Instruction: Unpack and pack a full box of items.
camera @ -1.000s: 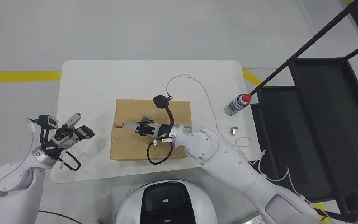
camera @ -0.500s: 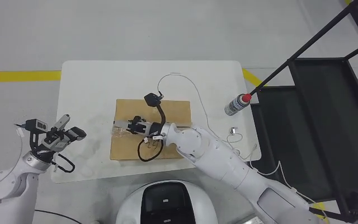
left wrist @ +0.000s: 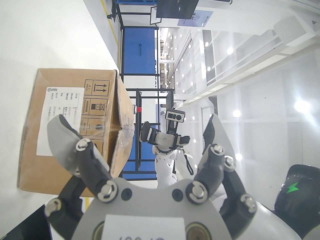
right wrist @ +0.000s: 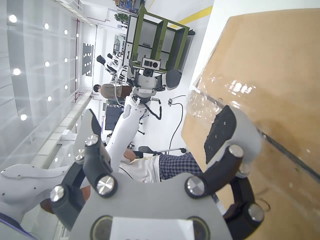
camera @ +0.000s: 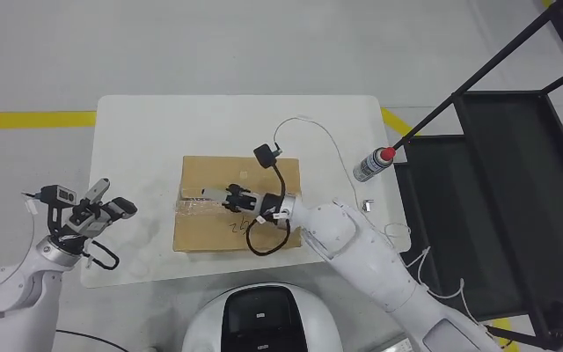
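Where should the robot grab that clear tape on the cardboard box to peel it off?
Probably the crinkled end of the clear tape at the cardboard box's left edge, where it puckers off the cardboard. Along the top seam it lies flat, leaving nothing to pinch. Come from above that edge, one finger each side of the pucker; the open right gripper hovers there.

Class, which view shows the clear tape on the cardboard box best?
Right wrist view: the tape lies close, glossy and wrinkled. Top view shows a faint shiny strip; left wrist view, its end at an edge.
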You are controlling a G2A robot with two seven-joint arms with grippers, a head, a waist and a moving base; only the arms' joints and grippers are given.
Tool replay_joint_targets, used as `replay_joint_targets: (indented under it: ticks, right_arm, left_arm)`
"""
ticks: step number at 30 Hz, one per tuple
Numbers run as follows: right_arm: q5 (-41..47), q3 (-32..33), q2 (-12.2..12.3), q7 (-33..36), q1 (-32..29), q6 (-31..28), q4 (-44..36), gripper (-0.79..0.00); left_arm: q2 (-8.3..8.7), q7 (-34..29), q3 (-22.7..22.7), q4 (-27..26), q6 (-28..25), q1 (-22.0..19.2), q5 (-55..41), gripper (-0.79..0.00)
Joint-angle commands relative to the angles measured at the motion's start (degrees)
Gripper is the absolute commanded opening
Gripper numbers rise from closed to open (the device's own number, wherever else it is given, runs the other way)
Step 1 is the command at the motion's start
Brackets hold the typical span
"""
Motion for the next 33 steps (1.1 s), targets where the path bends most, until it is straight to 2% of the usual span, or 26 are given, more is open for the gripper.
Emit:
replay_joint_targets:
  ticks: [1, 9, 12, 18, 24, 33]
  right_arm:
    - [-0.14, 4.25, 1.12, 2.95, -3.41, 0.47, -3.46, 0.000]
    - [3.69, 18.34, 4.28, 11.71, -15.40, -1.36, -10.49, 0.000]
    - [5.39, 21.78, 4.95, 13.90, -18.39, -3.01, -10.89, 0.000]
    - [6.92, 26.43, 5.98, 17.49, -22.30, -6.02, -10.96, 0.000]
    - [9.40, 31.23, 6.77, 18.46, -25.64, -8.56, -11.20, 0.000]
    - [12.97, 38.12, 7.76, 19.75, -30.71, -11.41, -11.37, 0.000]
  left_arm:
    - [0.00, -0.90, 0.13, -0.15, -0.05, -0.43, -0.06, 0.000]
    - [0.07, -3.13, 0.93, -3.51, 0.88, -2.01, 2.18, 0.000]
    - [0.11, -5.74, 2.27, -5.35, 1.91, -3.69, 2.63, 0.000]
    - [0.00, -6.35, 5.27, -8.38, 3.47, -6.73, 5.12, 0.000]
    - [-0.47, -11.31, 13.59, -9.04, 7.81, -13.64, 7.56, 0.000]
    - [-2.03, -17.05, 26.71, -5.54, 10.80, -24.13, 10.26, 0.000]
